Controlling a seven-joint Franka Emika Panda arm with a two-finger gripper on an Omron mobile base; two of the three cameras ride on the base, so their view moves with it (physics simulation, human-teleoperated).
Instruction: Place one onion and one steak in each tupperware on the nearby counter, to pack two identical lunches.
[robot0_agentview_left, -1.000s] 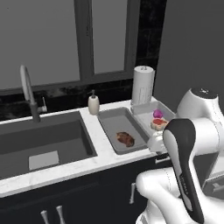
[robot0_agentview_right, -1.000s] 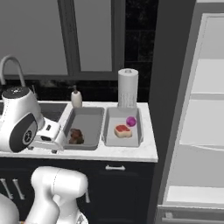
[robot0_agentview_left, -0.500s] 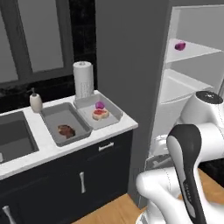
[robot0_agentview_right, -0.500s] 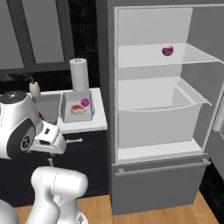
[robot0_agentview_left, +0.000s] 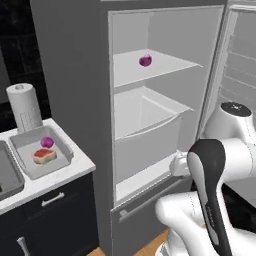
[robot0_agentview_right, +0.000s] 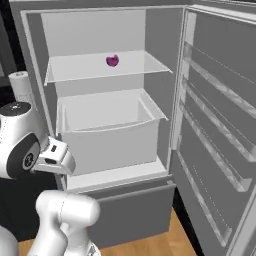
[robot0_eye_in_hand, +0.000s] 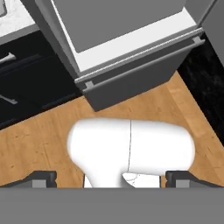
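A purple onion lies on the upper shelf of the open fridge. On the counter at the left stands a grey tupperware holding a steak and another onion. A second tupperware is cut off by the left edge, its contents out of view. My gripper points down at the wooden floor in front of the fridge, well below the shelf onion. Its fingertips stand far apart with nothing between them, so it is open.
A paper-towel roll stands behind the tupperware. The fridge has a large white drawer under the shelf and its door swung open at the right. Dark cabinet fronts and the fridge's lower grey drawer border the floor.
The base has driven right, from the sink and counter to the open fridge, so the whole scene shifted left. The gripper stays open and empty.
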